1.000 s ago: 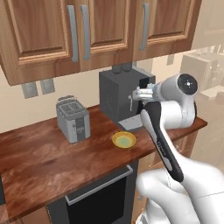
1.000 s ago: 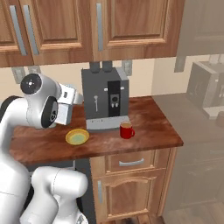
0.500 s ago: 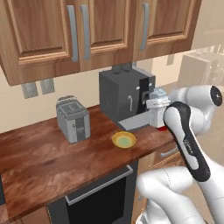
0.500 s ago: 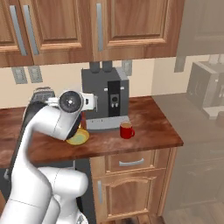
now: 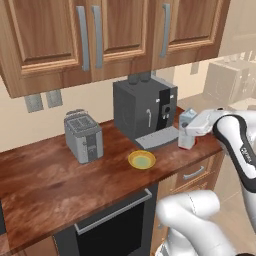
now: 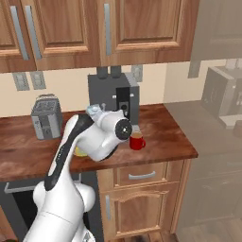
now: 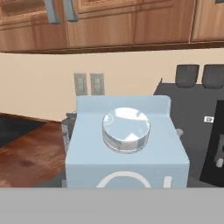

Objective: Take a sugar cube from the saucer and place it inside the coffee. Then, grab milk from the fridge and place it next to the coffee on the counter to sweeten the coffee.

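On the reddish-brown counter [image 5: 45,185] beneath wooden wall cabinets [image 5: 90,35], a big grey-black coffee machine [image 5: 144,112] stands against the wall with a small silver toaster [image 5: 83,136] to its left. Just in front of the machine lies the yellow saucer [image 5: 141,160], apart from both appliances. To the right of the machine, the white arm reaches across with the gripper [image 5: 188,131] closed around the milk [image 5: 187,127], a pale blue-grey carton held upright. In the left base view the carton hangs directly in front of the coffee [image 6: 137,141], so just a sliver of red shows at its base there; whether it touches the counter cannot be told. From the right base view the red mug sits on the counter beside the machine's tray, near the arm's wrist. The hand view looks straight onto the carton's sloped top and its round silver cap [image 7: 126,129], with two wall outlets [image 7: 89,84] behind.
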Available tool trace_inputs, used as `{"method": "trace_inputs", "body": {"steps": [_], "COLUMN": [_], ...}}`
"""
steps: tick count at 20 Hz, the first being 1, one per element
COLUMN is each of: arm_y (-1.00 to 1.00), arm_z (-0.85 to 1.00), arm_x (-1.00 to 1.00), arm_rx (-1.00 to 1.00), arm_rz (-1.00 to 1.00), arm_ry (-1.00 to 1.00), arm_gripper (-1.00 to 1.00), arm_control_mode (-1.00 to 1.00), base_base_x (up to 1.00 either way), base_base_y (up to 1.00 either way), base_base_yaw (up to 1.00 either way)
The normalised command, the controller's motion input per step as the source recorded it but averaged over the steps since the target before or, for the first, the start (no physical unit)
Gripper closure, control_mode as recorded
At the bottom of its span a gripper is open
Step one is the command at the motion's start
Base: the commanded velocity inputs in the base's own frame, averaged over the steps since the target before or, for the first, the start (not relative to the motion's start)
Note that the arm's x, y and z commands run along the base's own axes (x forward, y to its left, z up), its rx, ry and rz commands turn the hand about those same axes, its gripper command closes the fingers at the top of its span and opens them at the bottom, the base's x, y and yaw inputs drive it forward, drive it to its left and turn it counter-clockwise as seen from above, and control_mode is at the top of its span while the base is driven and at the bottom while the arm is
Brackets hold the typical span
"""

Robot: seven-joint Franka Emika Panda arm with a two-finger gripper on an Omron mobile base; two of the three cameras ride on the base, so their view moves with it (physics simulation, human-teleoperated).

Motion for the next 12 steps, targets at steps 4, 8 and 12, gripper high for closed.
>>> {"method": "trace_inputs", "body": {"steps": [4,8,12], "arm_y": [-0.19,-0.21,-0.25], "arm_z": [-0.1,-0.16,-0.33], "arm_x": [0.3,0.13,0.01], "arm_rx": [0.0,0.0,0.0], "arm_rz": [0.09,0.0,0.0], "arm_ry": [0.0,0.0,0.0], "arm_gripper": [1.0,1.0,1.0], "arm_control_mode": [-1.0,-1.0,-1.0], "base_base_x": [0.0,0.0,0.0], "base_base_y": [0.0,0.0,0.0], "base_base_yaw": [0.0,0.0,0.0]}}
